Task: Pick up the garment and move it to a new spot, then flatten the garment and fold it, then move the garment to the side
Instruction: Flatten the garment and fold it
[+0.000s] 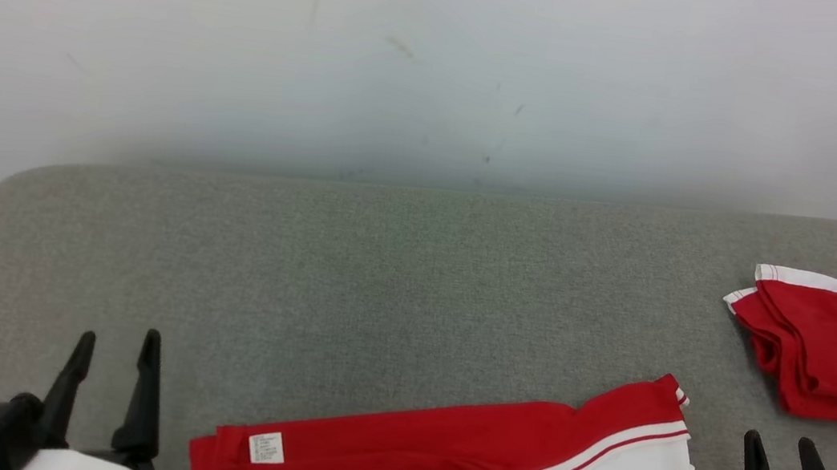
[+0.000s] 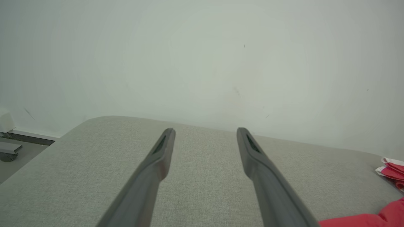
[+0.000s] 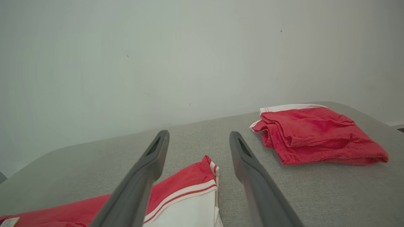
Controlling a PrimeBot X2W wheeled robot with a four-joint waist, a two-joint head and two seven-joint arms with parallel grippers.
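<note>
Starting left, watching the left gripper (image 1: 119,335) hanging wide open and empty over the grey padded table (image 1: 382,263). Moving on to the red-and-white garment (image 1: 438,456) lying at the near edge between both grippers, white tag (image 1: 267,448) showing. Finishing at the right gripper (image 1: 780,439), also gaping wide, holding nothing, with a folded red garment (image 1: 827,354) lying just beyond it.

Two long, matte dark-grey fingers (image 2: 151,170) taper to narrow tips, each with a slim slot recessed near its end. The left gripper (image 1: 119,335) has a blocky black base with a teal fleck and a white forearm shell (image 1: 88,469); the right gripper (image 1: 781,438) has a similar black base
</note>
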